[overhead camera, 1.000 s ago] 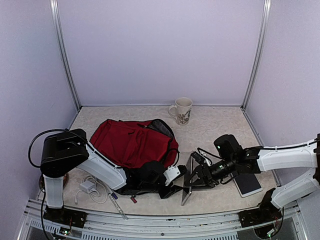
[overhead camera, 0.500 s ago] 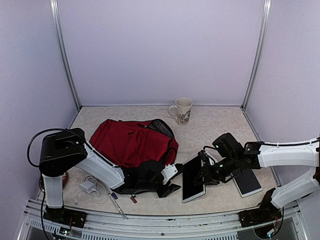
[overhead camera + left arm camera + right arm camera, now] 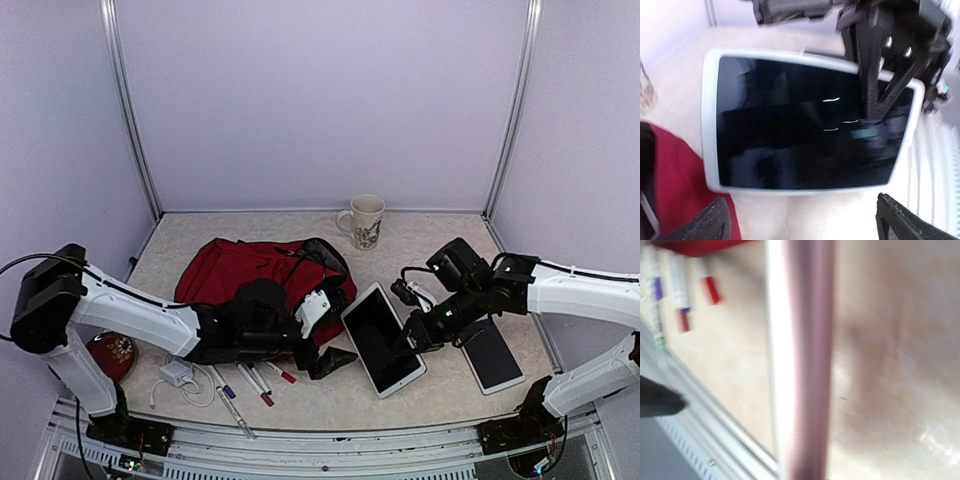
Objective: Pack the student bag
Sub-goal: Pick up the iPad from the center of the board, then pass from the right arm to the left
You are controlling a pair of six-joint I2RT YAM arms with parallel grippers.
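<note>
Tablet [image 3: 383,338] gripped by one edge, bag just to its left

The right pincer [image 3: 413,335] is clamped narrow on the tablet's right-hand long edge. The student bag [image 3: 255,280] lies on the bench [image 3: 430,250] to that pincer's left, its dark-lined end toward the tablet. The tablet's long axis runs diagonally, with its far corner close to the bag. The left pincer [image 3: 322,335] stands wide and empty between bag and tablet. It is nearer the bag, so it looks better placed to hold the mouth open while the right arm feeds the tablet leftward.

Light: bright, even, from overhead; shadows faint.
Glare: thin white streaks on white-framed dark-glass tablet [image 3: 805,125].
Blur: right wrist view smeared; dark-red fabric student bag [image 3: 680,190] soft.
</note>
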